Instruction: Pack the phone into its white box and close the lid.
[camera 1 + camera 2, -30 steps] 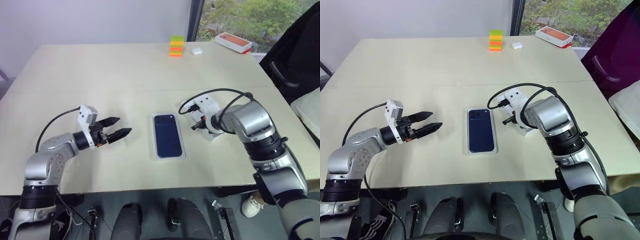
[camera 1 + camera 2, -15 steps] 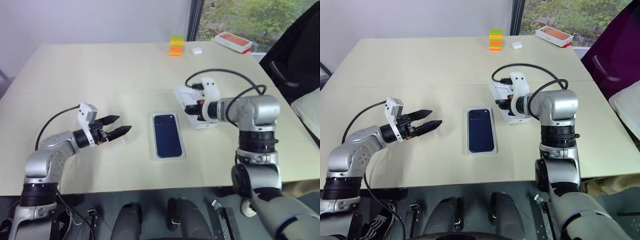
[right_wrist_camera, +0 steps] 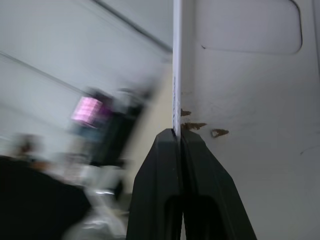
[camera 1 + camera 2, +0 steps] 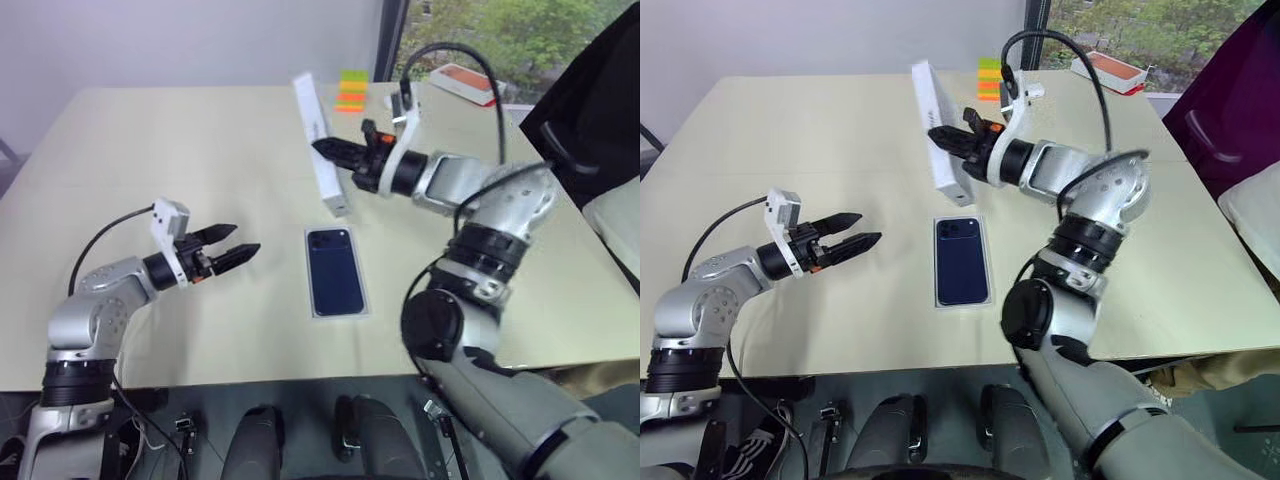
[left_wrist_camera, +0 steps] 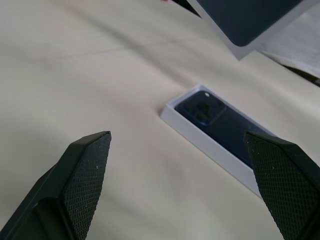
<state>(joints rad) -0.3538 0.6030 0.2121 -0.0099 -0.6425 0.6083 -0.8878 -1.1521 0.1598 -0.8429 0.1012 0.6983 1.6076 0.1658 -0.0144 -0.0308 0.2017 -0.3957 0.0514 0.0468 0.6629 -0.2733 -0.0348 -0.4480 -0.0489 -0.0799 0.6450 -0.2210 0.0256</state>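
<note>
Two grippers sit over the pale table [image 4: 150,130] in your head views. Your right gripper [image 4: 325,150] is raised above the middle of the table, pointing toward your left, fingers pinched tight on one edge of the lid [image 4: 318,140]. The lid hangs in the air, stood nearly on edge and tilted, clear of the tabletop. In your right wrist view the two black fingers [image 3: 165,175] press together with the thin white wall of the lid [image 3: 240,100] caught between them; its plain white inside shows, with a few small brown marks near the pinch. In your left wrist view the lid's other face shows a dark blue print [image 5: 245,20].

Your left gripper [image 4: 232,250] hovers low over the table to the left of the white box [image 4: 312,300], fingers spread wide, nothing between them, pointing toward the box but well apart from it. The left wrist view confirms both fingertips [image 5: 87,160] far apart.

The phone [image 4: 334,270] lies flat inside the white box, camera cluster at the far end, box rim visible all round it. The box rests near the table's front centre, below and slightly nearer than the held lid.

At the far edge: a stack of coloured blocks [image 4: 353,90], a small white case [image 4: 1032,91] and a flat orange-topped box [image 4: 1108,68].
</note>
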